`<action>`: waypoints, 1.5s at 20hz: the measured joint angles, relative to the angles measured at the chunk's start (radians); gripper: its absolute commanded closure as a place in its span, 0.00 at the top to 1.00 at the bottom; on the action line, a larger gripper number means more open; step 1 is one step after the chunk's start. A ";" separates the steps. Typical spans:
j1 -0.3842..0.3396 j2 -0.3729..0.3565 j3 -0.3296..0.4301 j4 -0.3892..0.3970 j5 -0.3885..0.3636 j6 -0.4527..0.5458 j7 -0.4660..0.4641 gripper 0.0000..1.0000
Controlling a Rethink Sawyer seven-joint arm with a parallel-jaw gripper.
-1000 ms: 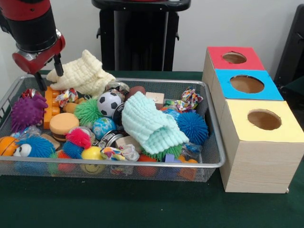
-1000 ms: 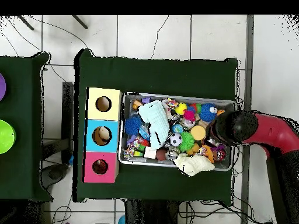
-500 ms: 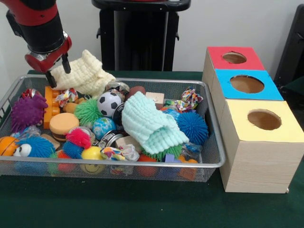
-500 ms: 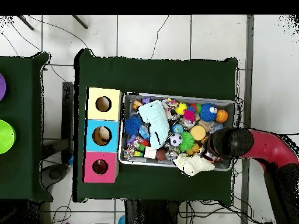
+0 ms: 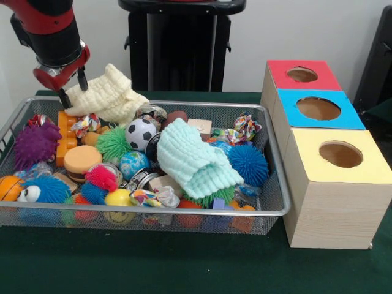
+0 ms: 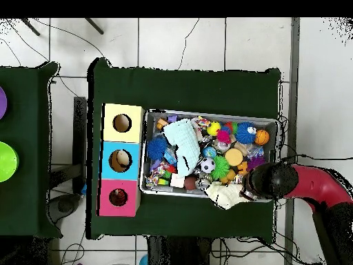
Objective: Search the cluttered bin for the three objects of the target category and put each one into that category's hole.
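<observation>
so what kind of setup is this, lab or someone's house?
Most likely a robotics lab: a Sawyer arm over a toy-filled wire-mesh bin, colour-panelled sorting boxes, and loose cables on a tiled floor.

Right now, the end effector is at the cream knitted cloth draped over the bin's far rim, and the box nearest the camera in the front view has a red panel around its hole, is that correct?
Not quite. The front view shows the nearest box's panel is yellow; the red panel is farthest. The end effector is indeed at the cream knitted cloth on the bin's far rim.
</observation>
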State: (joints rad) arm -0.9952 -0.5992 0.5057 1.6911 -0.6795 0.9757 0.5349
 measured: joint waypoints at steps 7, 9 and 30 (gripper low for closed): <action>-0.012 0.026 0.001 0.028 -0.035 -0.035 0.000 1.00; -0.012 0.040 0.002 0.028 -0.037 -0.035 0.000 1.00; -0.012 0.059 0.002 0.027 -0.038 -0.035 0.000 0.00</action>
State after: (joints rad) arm -1.0073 -0.5403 0.5082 1.7184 -0.7174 0.9409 0.5349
